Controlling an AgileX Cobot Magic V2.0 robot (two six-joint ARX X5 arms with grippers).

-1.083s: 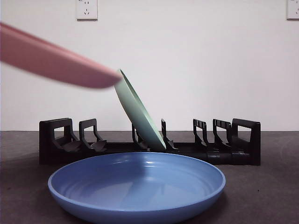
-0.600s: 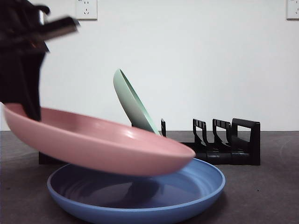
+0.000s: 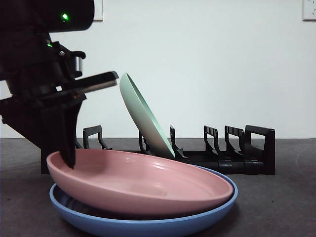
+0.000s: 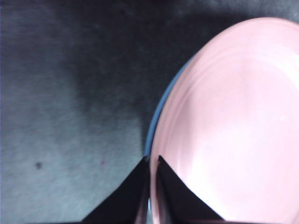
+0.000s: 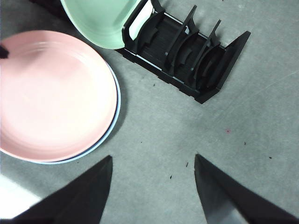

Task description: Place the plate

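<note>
A pink plate (image 3: 140, 185) (image 4: 233, 126) (image 5: 53, 95) rests inside a blue plate (image 3: 148, 224) (image 5: 114, 119) at the front of the table, its left side a little raised. My left gripper (image 3: 64, 158) (image 4: 152, 168) is shut on the pink plate's left rim. A pale green plate (image 3: 143, 118) (image 5: 100, 21) stands tilted in the black dish rack (image 3: 237, 153) (image 5: 187, 56) behind. My right gripper (image 5: 152, 172) hangs open above bare table, to the right of the plates, holding nothing.
The rack has several free slots to the right of the green plate and two at its left end (image 3: 96, 143). A white wall with sockets (image 3: 308, 10) stands behind. Grey table (image 5: 243, 130) stretches right of the stacked plates.
The left arm has lowered the pink plate from above the blue one down into it. The green plate and rack have not moved.
</note>
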